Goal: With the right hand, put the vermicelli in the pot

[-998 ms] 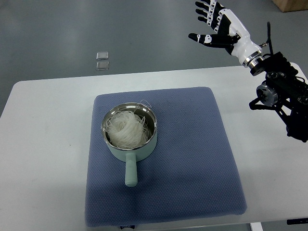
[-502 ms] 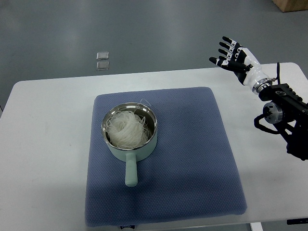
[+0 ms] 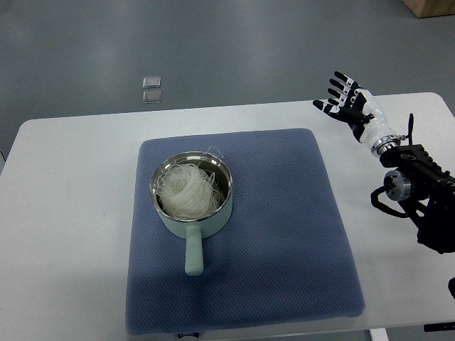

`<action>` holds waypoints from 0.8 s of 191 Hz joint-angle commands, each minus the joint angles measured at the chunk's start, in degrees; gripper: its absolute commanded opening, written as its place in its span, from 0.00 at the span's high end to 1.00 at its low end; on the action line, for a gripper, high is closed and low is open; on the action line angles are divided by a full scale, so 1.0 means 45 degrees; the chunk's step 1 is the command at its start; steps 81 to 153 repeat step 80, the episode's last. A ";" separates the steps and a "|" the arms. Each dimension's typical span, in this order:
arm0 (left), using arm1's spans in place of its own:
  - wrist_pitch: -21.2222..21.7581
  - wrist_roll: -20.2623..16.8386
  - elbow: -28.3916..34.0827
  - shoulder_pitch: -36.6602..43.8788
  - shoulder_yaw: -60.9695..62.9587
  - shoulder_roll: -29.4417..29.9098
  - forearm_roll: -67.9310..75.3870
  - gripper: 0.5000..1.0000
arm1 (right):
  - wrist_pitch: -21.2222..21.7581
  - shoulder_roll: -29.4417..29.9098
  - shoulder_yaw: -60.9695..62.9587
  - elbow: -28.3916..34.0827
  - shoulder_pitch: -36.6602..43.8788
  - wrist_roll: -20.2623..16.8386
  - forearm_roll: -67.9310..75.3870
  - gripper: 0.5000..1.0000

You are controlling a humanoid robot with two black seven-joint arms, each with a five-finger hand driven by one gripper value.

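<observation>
A pale green pot (image 3: pixel 192 206) with a steel rim and a short handle pointing toward me stands on the left half of a blue mat (image 3: pixel 284 234). A white nest of vermicelli (image 3: pixel 186 193) lies inside it, a few strands sticking over the far rim. My right hand (image 3: pixel 343 99), black and white, hovers over the table's far right corner, well away from the pot. Its fingers are spread and hold nothing. The black forearm (image 3: pixel 419 199) runs down the right edge. The left arm does not show.
The mat lies on a white table (image 3: pixel 64 213) whose far edge runs just behind the hand. Two small clear squares (image 3: pixel 151 89) lie on the grey floor beyond the table. A brown box corner (image 3: pixel 430 7) shows at the top right.
The right hand has dropped and drawn back toward the right edge, from high over the far floor to low above the table corner. Pot and vermicelli have not moved.
</observation>
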 commanded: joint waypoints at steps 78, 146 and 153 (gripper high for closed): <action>0.0000 0.0000 0.0000 0.0002 -0.0003 0.0000 0.0000 0.00 | 0.0087 0.1472 0.0024 0.0020 -0.0232 0.0101 0.2805 0.14; 0.0000 0.0000 0.0000 0.0002 -0.0003 0.0000 0.0000 0.00 | 0.0087 0.1472 0.0024 0.0020 -0.0232 0.0101 0.2805 0.14; 0.0000 0.0000 0.0000 0.0002 -0.0003 0.0000 0.0000 0.00 | 0.0087 0.1472 0.0024 0.0020 -0.0232 0.0101 0.2805 0.14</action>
